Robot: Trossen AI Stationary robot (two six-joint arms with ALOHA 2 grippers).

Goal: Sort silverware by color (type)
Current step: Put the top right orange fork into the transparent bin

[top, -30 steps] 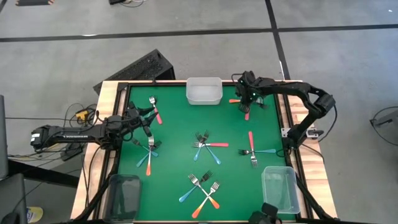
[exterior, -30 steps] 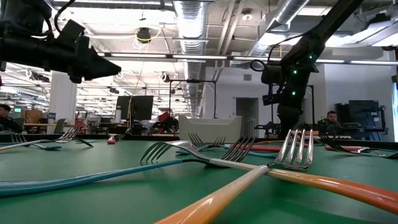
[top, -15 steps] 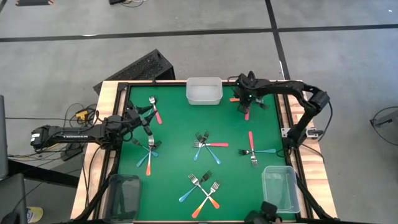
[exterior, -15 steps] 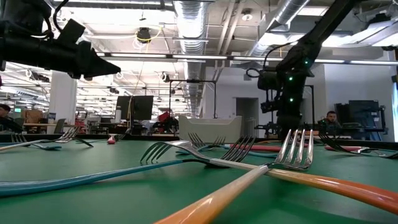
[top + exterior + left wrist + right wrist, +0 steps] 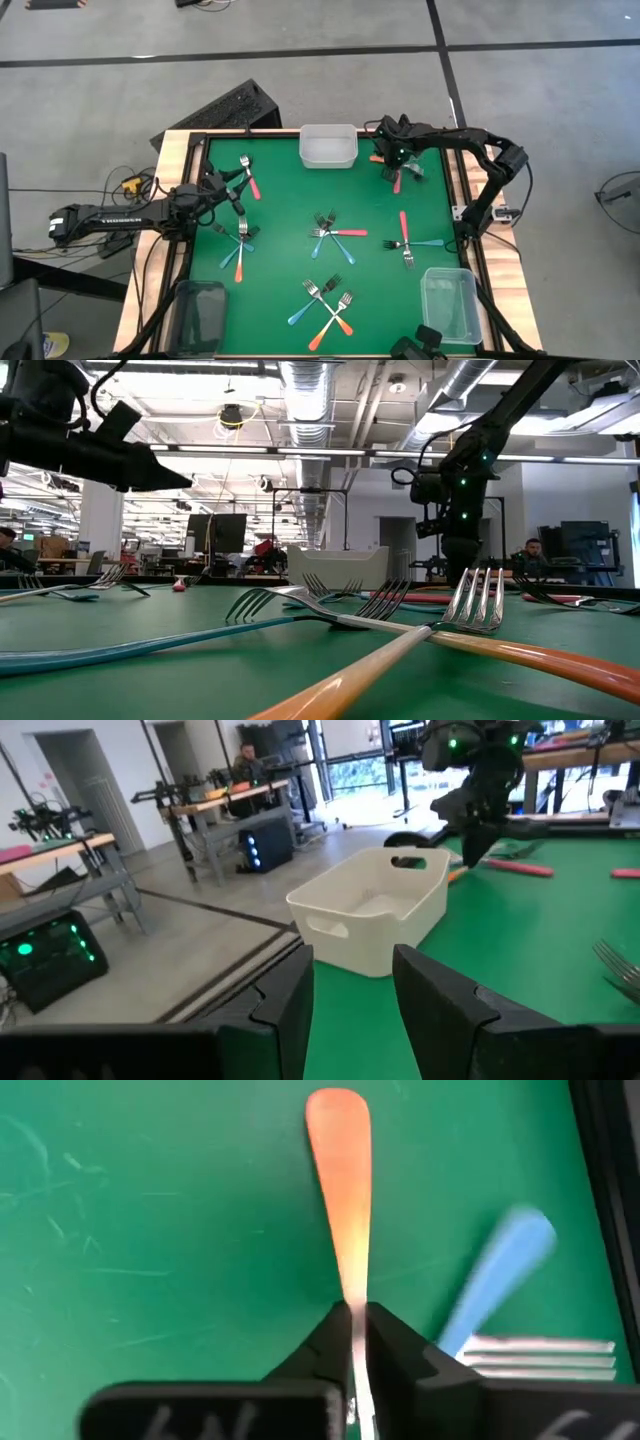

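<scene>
I note grey concrete floor [image 5: 300, 90] crossed by dark seams at frame top; ceiling ducts [image 5: 310, 390] and desks [image 5: 215, 805] beyond.

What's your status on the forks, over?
Right gripper fingers shut on orange fork, far right corner. Left gripper open, idle over the left side. Blue fork lies alongside; white bin nearby.

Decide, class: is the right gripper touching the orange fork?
Touching. In the right wrist view, the right gripper has both fingers pressed against the orange fork, no gap either side.
</scene>
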